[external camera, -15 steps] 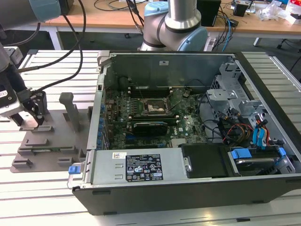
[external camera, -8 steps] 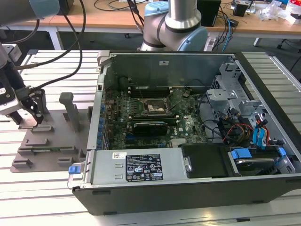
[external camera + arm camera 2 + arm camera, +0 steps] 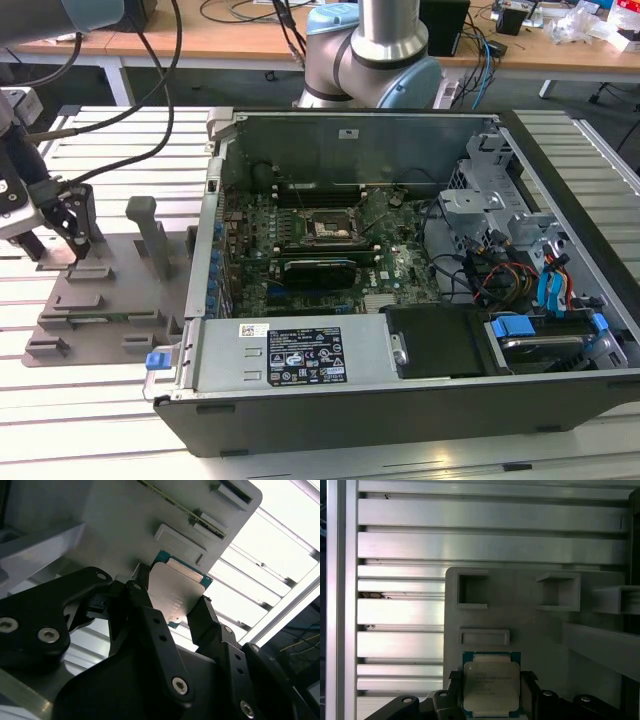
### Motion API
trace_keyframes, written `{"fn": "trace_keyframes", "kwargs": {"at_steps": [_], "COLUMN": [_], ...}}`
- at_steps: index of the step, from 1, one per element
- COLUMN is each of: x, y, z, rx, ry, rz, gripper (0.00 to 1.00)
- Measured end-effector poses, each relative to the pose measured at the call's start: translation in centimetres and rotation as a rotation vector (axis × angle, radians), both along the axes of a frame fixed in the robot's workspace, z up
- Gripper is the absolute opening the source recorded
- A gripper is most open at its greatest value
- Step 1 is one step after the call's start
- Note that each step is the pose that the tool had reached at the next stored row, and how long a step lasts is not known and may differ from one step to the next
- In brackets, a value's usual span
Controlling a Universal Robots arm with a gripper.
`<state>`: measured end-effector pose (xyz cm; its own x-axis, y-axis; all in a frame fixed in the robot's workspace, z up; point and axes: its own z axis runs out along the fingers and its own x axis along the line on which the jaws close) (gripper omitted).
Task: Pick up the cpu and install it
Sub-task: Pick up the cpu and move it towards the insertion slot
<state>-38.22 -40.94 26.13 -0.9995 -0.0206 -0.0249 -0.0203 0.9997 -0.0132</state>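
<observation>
Grip: your fingers (image 3: 202,620) are pressed onto two opposite edges of the cpu (image 3: 177,592), leaving its top face untouched | Place: cpu lies flat between the fingers, at the grey tray (image 3: 545,630) on the bench (image 3: 100,400) | Target: open computer case (image 3: 400,250) stands well apart from the fingers.

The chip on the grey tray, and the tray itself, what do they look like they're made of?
The chip: top looks like matte silver metal with a soft sheen; the blue-green rim looks like circuit board. The tray: probably plastic, judging by the flat, even grey and the moulded pockets and ribs, though painted metal can't be excluded.
</observation>
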Motion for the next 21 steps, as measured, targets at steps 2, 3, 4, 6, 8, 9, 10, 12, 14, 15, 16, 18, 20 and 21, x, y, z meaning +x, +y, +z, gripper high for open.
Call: {"fn": "trace_keyframes", "kwargs": {"at_steps": [2,3,4,6,8,9,10,12,14,15,16,18,20,21], "x": [0.0,0.0,0.0,0.0,0.0,0.0,0.0,0.0,0.0,0.0,0.0,0.0,0.0,0.0], "y": [0.0,0.0,0.0,0.0,0.0,0.0,0.0,0.0,0.0,0.0,0.0,0.0,0.0,0.0], "z": [0.15,0.22,0.27,0.47,0.73,0.83,0.9,1.06,1.31,1.48,1.61,1.81,1.95,2.03], "rx": [0.0,0.0,0.0,0.0,0.0,0.0,0.0,0.0,0.0,0.0,0.0,0.0,0.0,0.0], "ry": [0.0,0.0001,0.0001,0.0,0.0,-0.0001,0.0,0.0,0.0,-0.0001,0.0001,0.0,0.0,0.0], "rz": [0.0,0.0,0.0,0.0,0.0,0.0,0.0,0.0,0.0,0.0,0.0,0.0,0.0,0.0], "gripper": [0.55,0.55,0.55,0.55,0.55,0.55,0.55,0.55,0.55,0.55,0.55,0.55,0.55,0.55]}}
